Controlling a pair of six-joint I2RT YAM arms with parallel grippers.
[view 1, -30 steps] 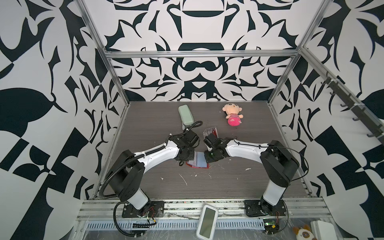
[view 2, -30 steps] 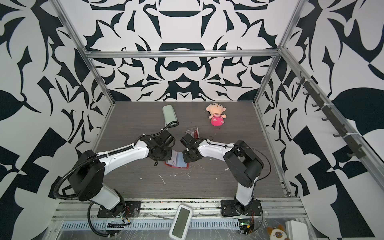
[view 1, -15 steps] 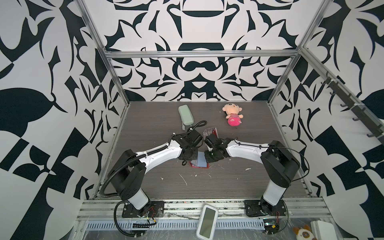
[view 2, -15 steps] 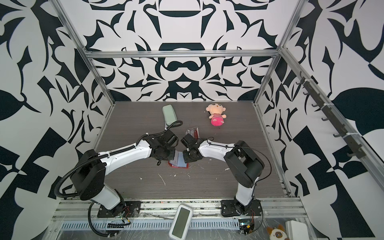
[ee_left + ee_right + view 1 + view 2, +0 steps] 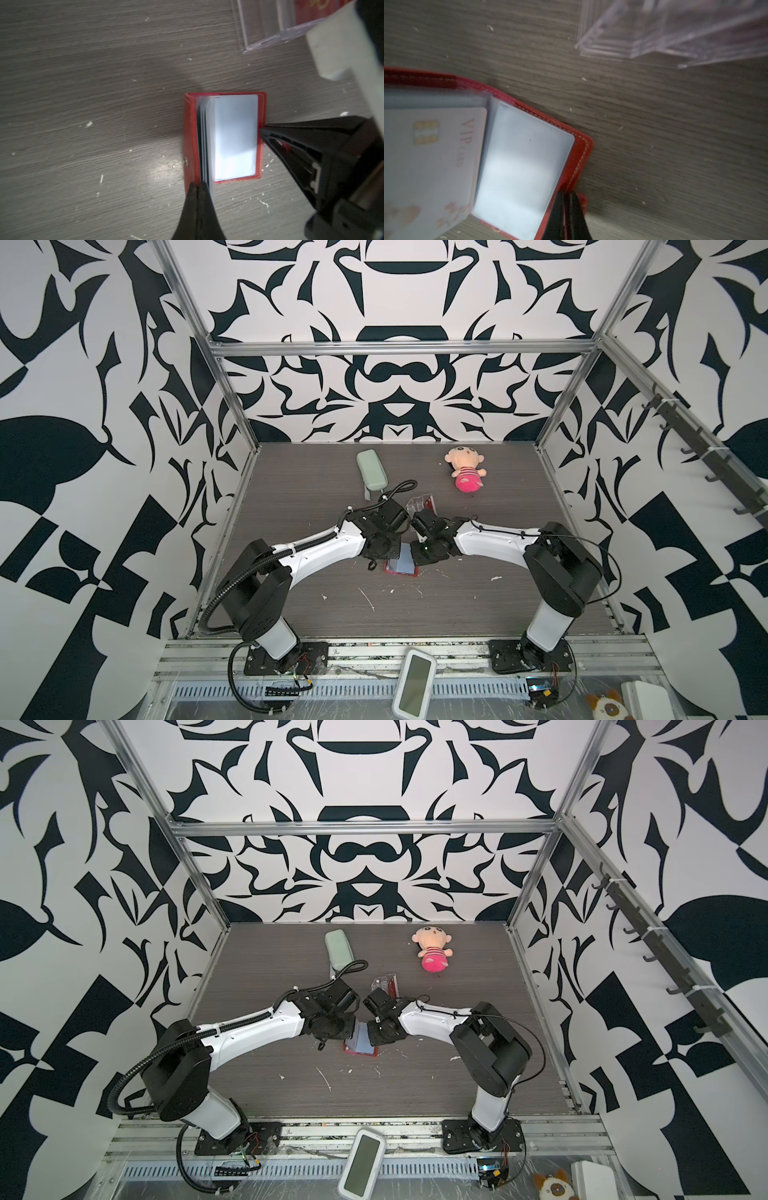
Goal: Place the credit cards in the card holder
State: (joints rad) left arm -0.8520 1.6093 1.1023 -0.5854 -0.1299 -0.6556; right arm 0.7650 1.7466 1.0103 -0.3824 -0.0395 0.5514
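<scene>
The red card holder [image 5: 260, 116] lies open on the table between both arms, also seen in both top views [image 5: 401, 568] [image 5: 360, 1048]. Its left cover and several clear sleeves stand upright. My left gripper [image 5: 197, 186] is shut on the edge of that raised cover. My right gripper [image 5: 566, 199] is shut on the opposite red edge, which lies flat. A pale credit card [image 5: 431, 166] with a gold chip and reddish "VIP" lettering shows in an upright sleeve. The flat sleeve [image 5: 525, 166] beside it looks blank. No other credit card is in view.
A clear acrylic box [image 5: 420, 504] [image 5: 280, 22] with something red in it stands just behind the grippers. A pale green case [image 5: 371, 464] and a pink doll [image 5: 464, 472] lie at the back. Small white scraps dot the table in front.
My left gripper has moved right toward the right gripper, lifting the holder's left cover and sleeves upright, so the holder looks narrower from above. The right gripper has hardly moved.
</scene>
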